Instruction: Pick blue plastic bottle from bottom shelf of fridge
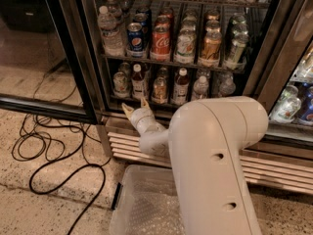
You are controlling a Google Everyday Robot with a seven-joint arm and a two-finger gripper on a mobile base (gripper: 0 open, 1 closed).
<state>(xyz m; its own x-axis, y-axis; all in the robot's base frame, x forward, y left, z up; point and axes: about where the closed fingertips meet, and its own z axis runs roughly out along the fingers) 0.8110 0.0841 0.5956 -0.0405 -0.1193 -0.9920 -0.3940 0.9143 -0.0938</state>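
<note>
1. The bottle (138, 81) stands upright on the shelf (161, 103), just above and a little beyond the gripper (135, 106).
2. The gripper sits low at the shelf's front edge, near the level of the bottle's base. Its fingertips (126, 110) are spread apart and hold nothing.
3. To my eye it needs to rise first. The tips look level with or under the front bar, so a straight push would likely meet the wire.
4. The neighbours crowd in: a pale jar (120, 82) up and left of the gripper, and an amber bottle (160, 88) up and right. The fingers should slip into those two gaps without nudging either one.
5. A lookalike bottle (181, 85), dark with a white cap, stands further right of the gripper. I'd aim for the one directly above the tips.
6. Close on the body around the label band, not the cap; something that slim will tip easily.
7. Once clamped, lift it clear of the bar, then draw straight back out of the fridge (91, 48).
</note>
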